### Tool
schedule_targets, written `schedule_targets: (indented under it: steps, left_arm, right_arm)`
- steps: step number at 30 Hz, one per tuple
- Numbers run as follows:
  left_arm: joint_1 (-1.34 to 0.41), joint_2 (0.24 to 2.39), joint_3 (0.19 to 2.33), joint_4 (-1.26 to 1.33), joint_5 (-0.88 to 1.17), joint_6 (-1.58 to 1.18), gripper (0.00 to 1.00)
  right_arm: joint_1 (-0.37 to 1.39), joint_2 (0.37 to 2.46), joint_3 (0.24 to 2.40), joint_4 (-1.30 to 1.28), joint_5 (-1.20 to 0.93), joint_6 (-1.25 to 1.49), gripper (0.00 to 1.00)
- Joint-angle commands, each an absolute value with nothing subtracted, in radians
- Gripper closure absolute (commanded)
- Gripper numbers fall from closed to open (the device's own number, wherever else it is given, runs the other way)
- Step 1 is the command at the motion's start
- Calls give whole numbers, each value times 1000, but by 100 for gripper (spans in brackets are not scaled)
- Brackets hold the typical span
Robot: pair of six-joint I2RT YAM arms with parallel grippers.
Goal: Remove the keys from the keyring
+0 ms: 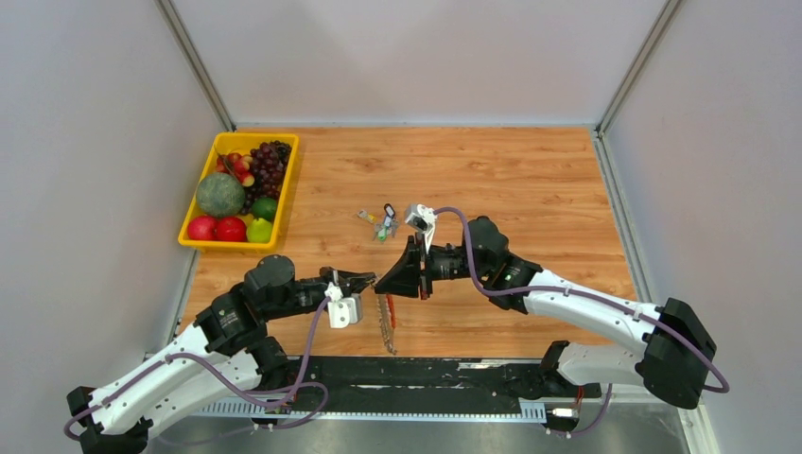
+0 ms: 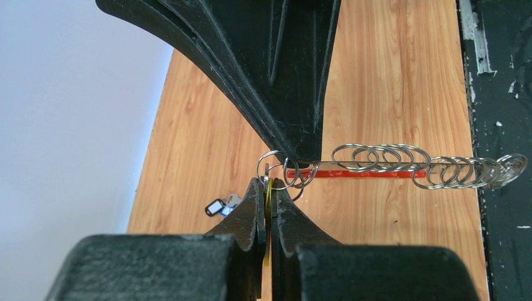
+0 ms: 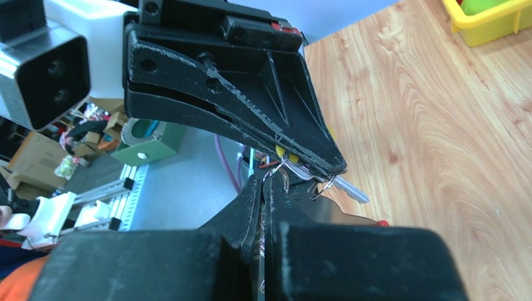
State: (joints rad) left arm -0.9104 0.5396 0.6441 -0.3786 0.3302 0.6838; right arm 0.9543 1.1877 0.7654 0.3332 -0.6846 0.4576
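The red keyring (image 1: 382, 315) hangs edge-on between both grippers above the table's front edge, with its row of silver split rings hanging down. In the left wrist view the keyring (image 2: 367, 174) is a thin red bar threaded with several small silver split rings (image 2: 376, 157). My left gripper (image 2: 268, 187) is shut on a thin flat key with a yellow part (image 2: 268, 207) at the bar's left end. My right gripper (image 3: 266, 183) is shut on a wire ring at that same end of the keyring. The two grippers' tips touch, and a silver key blade (image 3: 349, 189) sticks out beside them.
A small cluster with green, black and yellow bits (image 1: 381, 222) lies on the wood behind the grippers and also shows in the left wrist view (image 2: 219, 205). A yellow tray (image 1: 214, 151) of fruit stands at the back left. The black front rail (image 1: 426, 374) runs below the keyring.
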Motion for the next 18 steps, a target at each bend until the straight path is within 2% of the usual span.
schedule_targets:
  steps: [1, 18]
  left_arm:
    - [-911, 542, 655, -371, 328, 694, 100]
    - [-911, 549, 652, -374, 348, 701, 100]
  right_arm:
    - [957, 1158, 767, 556, -734, 587, 100]
    - [915, 1132, 617, 968, -557, 848, 100]
